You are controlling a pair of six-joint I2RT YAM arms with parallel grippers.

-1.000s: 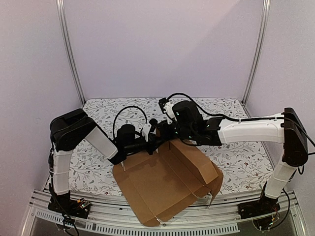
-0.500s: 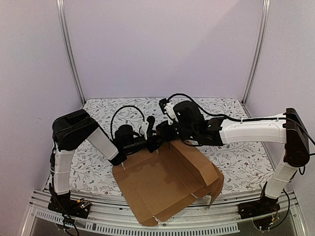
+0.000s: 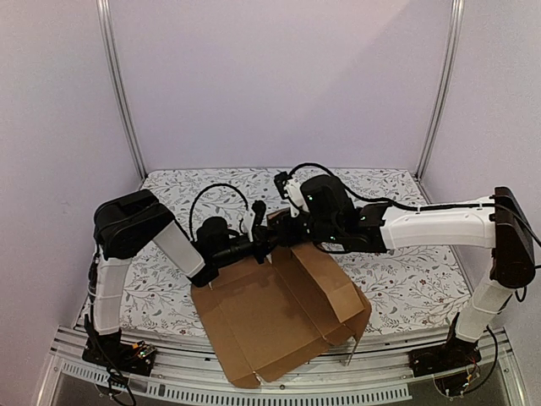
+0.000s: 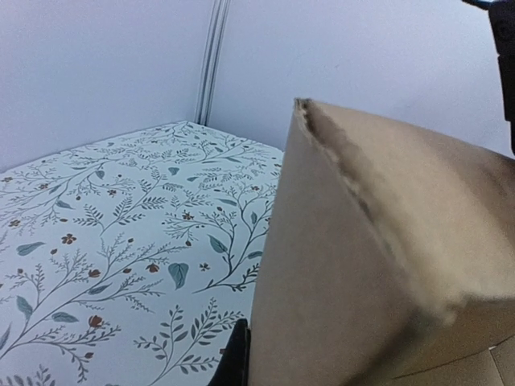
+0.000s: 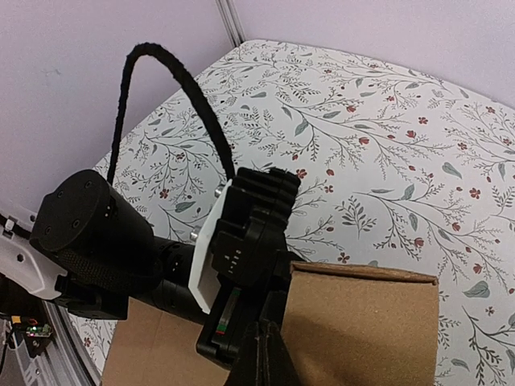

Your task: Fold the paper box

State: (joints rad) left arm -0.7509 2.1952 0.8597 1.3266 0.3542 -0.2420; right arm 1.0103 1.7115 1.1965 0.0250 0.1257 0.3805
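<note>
Brown corrugated cardboard makes up the paper box (image 3: pixel 270 317), a wide die-cut sheet of panels, flaps and slits lying mostly flat at the near middle of the table. It sits skewed to the table edges. Its long axis runs from the far middle toward the near left, where one corner juts past the near edge. The right side is creased into a shallow raised wall with a small flap hanging near the edge. At the far end one plain rectangular flap stands up, with a rough, torn-looking top edge. Under it lies a white cloth (image 3: pixel 406 279) printed with thin leafy sprigs and small red flowers.

Reaching in from the left, the left gripper (image 3: pixel 269 243) pinches that upright flap, one black finger (image 4: pixel 237 358) showing against the cardboard face. From the right, the right gripper (image 3: pixel 286 230) has its dark fingers pressed together at the flap's top edge. Whether cardboard sits between them cannot be told.
</note>
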